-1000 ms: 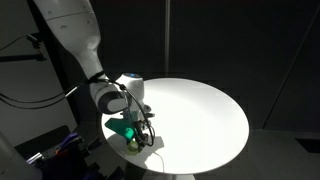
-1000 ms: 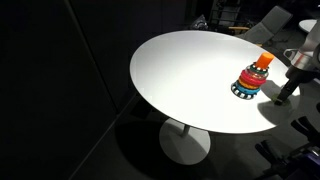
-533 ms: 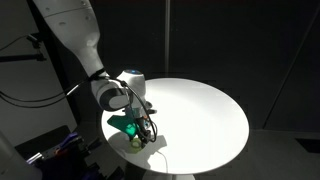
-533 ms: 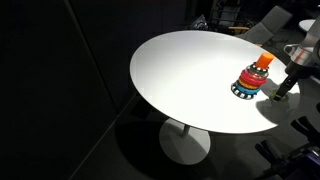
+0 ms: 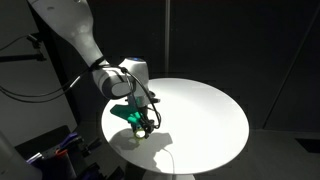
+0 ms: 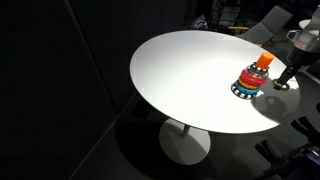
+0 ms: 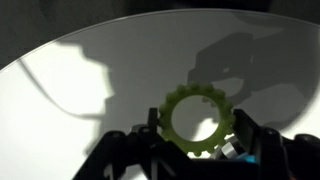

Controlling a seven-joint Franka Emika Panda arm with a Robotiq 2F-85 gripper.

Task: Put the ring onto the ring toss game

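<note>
Ring [image 7: 198,95]: yellow-green, notched rim; clamped edgewise in the gripper [image 5: 143,127], held clear above the desk [image 6: 180,70] edge, likely for carrying.
Ring toss game [image 6: 250,80]: upright near that edge, just beside the gripper.

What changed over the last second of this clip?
The hand rose from the table, lifting the ring with it; the ring now hangs in its grip above the surface. The ring toss game and the table stayed where they were.
</note>
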